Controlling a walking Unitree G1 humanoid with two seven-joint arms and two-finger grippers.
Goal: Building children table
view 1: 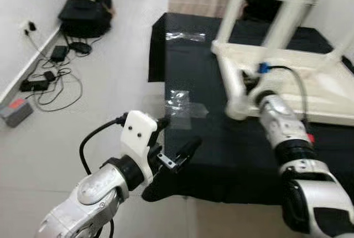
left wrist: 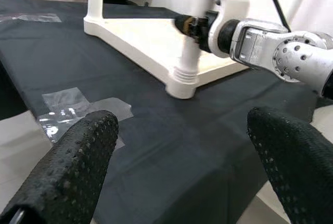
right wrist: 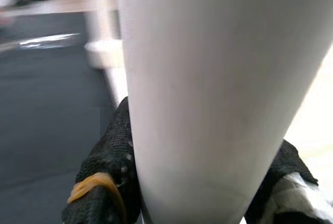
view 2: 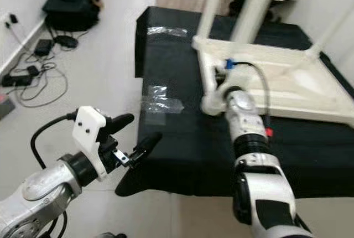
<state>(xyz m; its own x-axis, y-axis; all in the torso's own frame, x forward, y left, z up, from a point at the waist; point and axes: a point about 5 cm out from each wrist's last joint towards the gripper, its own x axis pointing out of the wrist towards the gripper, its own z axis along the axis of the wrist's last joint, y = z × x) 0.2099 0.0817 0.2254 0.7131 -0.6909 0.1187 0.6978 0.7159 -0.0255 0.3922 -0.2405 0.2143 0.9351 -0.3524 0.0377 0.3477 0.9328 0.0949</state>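
While the white children's table (view 1: 310, 77) lies upside down on a black cloth (view 1: 221, 155) spread over a work table, its legs point upward. The right pincer (left wrist: 195, 26) is clenched around the near-corner leg (right wrist: 208, 94), just above the collar where that leg meets the tabletop; its black fingers (right wrist: 112, 161) press against both sides of the white tube. The left pincer (view 2: 135, 135) hovers released over the near edge of the cloth, well apart from the table, fingers spread and holding nothing. Two pieces of clear tape (view 1: 180, 105) sit on the cloth between the left pincer and the table. Cables and a power adapter (view 1: 58, 55) lie on the pale floor by the wall, near a black bag (view 1: 83, 16).
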